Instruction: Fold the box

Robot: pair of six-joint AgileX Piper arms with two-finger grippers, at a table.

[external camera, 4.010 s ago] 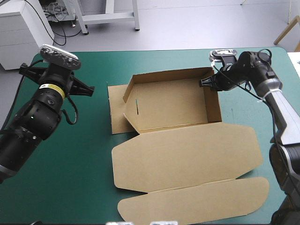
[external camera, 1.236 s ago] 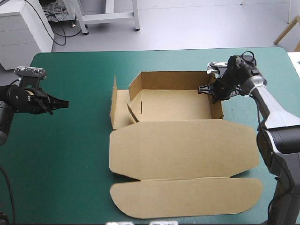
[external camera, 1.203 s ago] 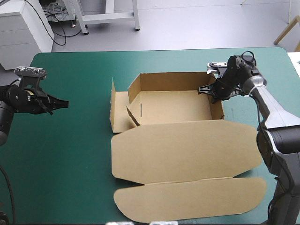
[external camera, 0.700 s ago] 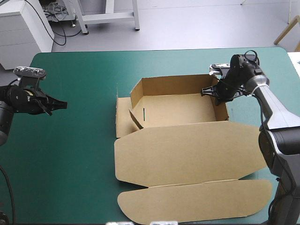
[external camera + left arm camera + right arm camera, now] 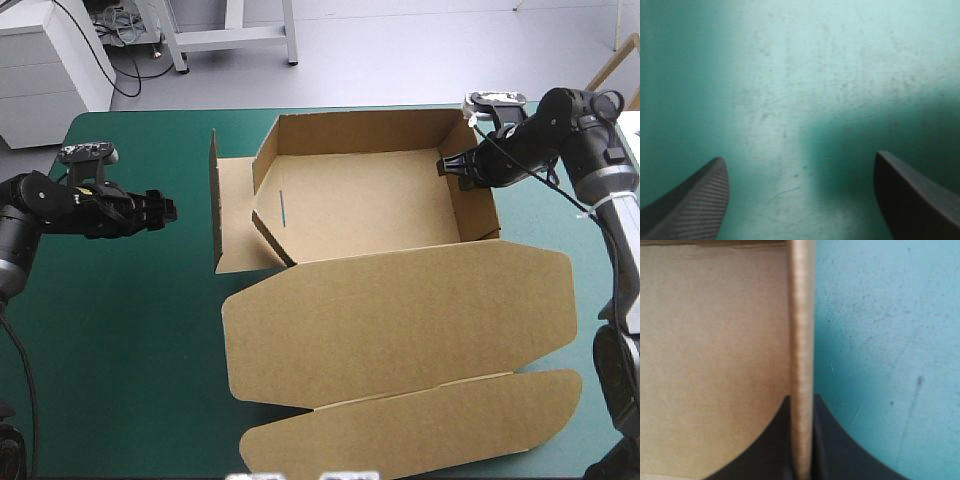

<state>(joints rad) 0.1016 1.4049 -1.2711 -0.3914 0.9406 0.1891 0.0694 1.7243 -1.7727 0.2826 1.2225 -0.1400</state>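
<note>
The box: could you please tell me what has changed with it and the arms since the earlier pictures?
The box has been lifted with the right end effector, which stays shut on its right wall. The left end effector, open, has moved nearer the box. The lid remains flat.

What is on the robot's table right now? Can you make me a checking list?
Surface: teal-green cover, lying flat.
Job's things: brown box, an open tray with back and right walls raised; lid flat toward the near edge; left end panel folded out over the cover.
Clutter: nothing seen.
Grippers: left gripper open over bare cover, left of the box, apart from it; right gripper shut on the box's right wall.
Cables: black cables along both arms.
Surroundings: white drawer unit and metal stand beyond the table.
</note>
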